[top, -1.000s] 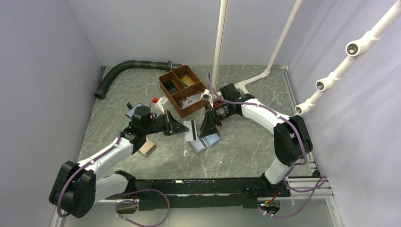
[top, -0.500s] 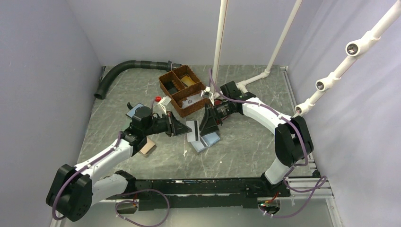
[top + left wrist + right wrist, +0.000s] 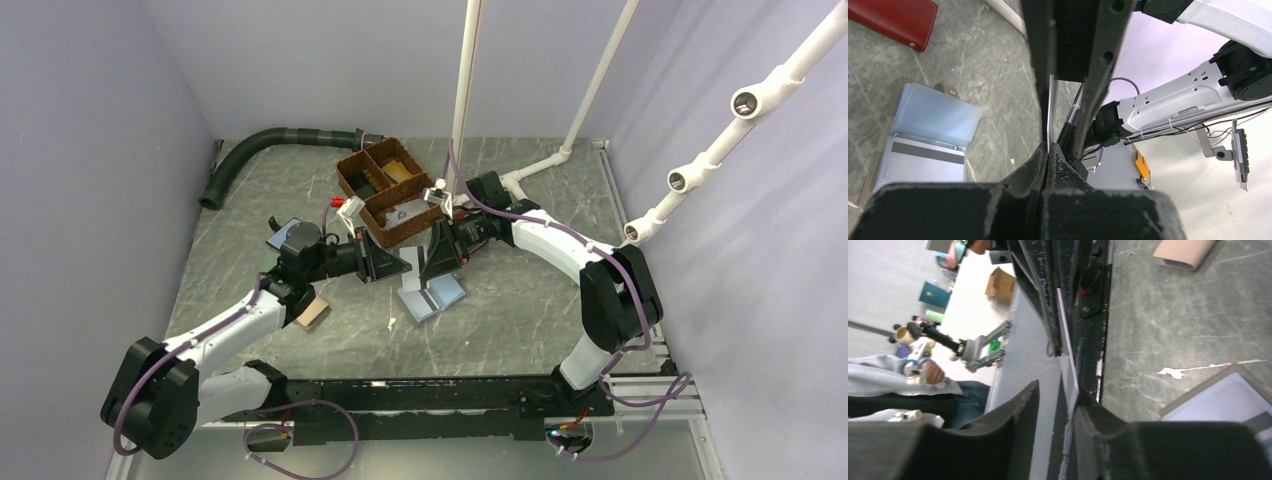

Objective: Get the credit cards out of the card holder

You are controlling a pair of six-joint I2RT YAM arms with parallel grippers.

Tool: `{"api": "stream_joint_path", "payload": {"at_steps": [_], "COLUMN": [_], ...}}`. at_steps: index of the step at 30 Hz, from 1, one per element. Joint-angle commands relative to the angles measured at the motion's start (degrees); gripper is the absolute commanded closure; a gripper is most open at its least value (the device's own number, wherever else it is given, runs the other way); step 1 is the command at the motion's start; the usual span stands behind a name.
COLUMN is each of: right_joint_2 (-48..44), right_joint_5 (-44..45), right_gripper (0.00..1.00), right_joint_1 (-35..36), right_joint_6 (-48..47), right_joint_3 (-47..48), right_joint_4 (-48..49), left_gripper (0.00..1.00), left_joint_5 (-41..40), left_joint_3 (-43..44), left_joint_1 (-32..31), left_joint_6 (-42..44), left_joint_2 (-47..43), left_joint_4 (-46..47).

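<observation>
Where the two grippers meet: the top view gives me black finger blocks nose to nose above the table (image 3: 520, 320); the card between them shows plainly.
left gripper (image 3: 1048, 152): fingers pressed together on a credit card (image 3: 1049, 110), seen edge-on as a thin pale line.
right gripper (image 3: 1058, 399): jaws spread either side of that same card, one finger close against it, a clear gap on the other side. I can't tell if it touches.
card face: unreadable in every view.
card holder (image 3: 432, 297): open flat on the table, just on the near side of the grippers. Taupe rim, translucent light-blue pockets, small tab with a snap. Right wrist catches one corner only.
second card (image 3: 918, 170): in the holder, on the half beside the blue pockets. Pale grey, dark stripe, lower end hidden behind my finger block.
red wallet (image 3: 895, 17): smooth, stitched edge, cropped by the frame.
tan wallet (image 3: 312, 312): partly under the left forearm.
basket (image 3: 410, 232): brown woven, compartments, contents too small to make out.
table surface: grey, marbled.
</observation>
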Motion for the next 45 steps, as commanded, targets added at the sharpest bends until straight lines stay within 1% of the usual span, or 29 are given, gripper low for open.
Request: {"api": "stream_joint_path", "payload": {"at_steps": [1, 2, 3, 5, 8, 10, 13, 16, 17, 19, 23, 27, 31, 39, 41, 45], "right_joint_2": [-1.5, -1.5, -1.6, -1.6, -1.4, -1.3, -1.2, -1.6, -1.6, -1.7, -0.9, 1.1, 4.5, 9.9, 11.0, 13.9], "right_joint_5": [-7.1, -7.7, -7.9, -6.3, -0.8, 3.9, 10.0, 15.3, 17.1, 20.7, 27.3, 34.2, 40.7, 49.3, 53.1, 57.0], "right_gripper": [0.78, 0.91, 1.0, 1.0, 1.0, 1.0, 1.0, 1.0, 1.0, 1.0, 1.0, 1.0, 1.0, 1.0, 1.0, 1.0], "right_joint_1": [-0.2, -0.1, -0.2, -0.3, -0.3, -0.2, -0.3, -0.3, -0.3, -0.3, -0.4, -0.2, 0.1, 2.1, 3.2, 5.3], "right_joint_6": [6.0, 7.1, 7.4, 4.5, -7.6, -14.8, -20.8, -23.9, -24.3, -24.4, -25.0, -26.2, -26.0, -22.8, -21.1, -18.7], "right_joint_3": [-1.1, -1.5, -1.5, -0.6, 3.1, 5.6, 8.5, 9.9, 10.2, 10.7, 14.1, 20.5, 28.0, 40.2, 41.6, 44.7], "right_joint_4": [8.4, 10.3, 10.4, 6.5, -6.1, -13.0, -18.3, -20.4, -20.7, -21.0, -22.0, -23.7, -24.3, -20.6, -18.4, -15.5], "left_gripper": [1.0, 1.0, 0.95, 0.82, 0.58, 0.43, 0.18, 0.02, 0.01, 0.01, 0.0, 0.01, 0.01, 0.0, 0.0, 0.0], "left_joint_5": [0.4, -0.3, -1.0, -3.7, -8.6, -13.7, -21.1, -27.0, -28.4, -30.8, -32.4, -33.3, -34.0, -34.5, -33.5, -32.1], "left_joint_3": [2.4, 2.4, 2.5, 2.6, 2.5, 2.6, 2.4, 1.9, 1.7, 1.6, 1.5, 2.1, 3.0, 4.3, 4.8, 5.3], "left_joint_1": [-0.3, -0.3, -0.3, -0.2, -0.1, 0.0, 0.5, 0.9, 1.1, 1.3, 1.7, 1.9, 2.0, 2.6, 2.8, 3.2], "left_joint_6": [-0.2, -0.1, 0.0, 0.0, 0.3, 0.8, 0.7, -0.2, -0.4, -0.6, -0.8, -0.4, 0.8, 3.1, 4.0, 4.3], "left_joint_2": [-0.1, -0.4, -0.8, -2.1, -5.2, -7.8, -12.6, -17.3, -18.6, -20.9, -23.7, -24.3, -23.1, -21.8, -21.3, -20.1], "left_joint_4": [2.3, 1.4, 0.3, -2.9, -8.1, -13.8, -23.2, -30.6, -32.4, -35.7, -39.9, -44.2, -47.5, -47.7, -47.8, -48.5]}}
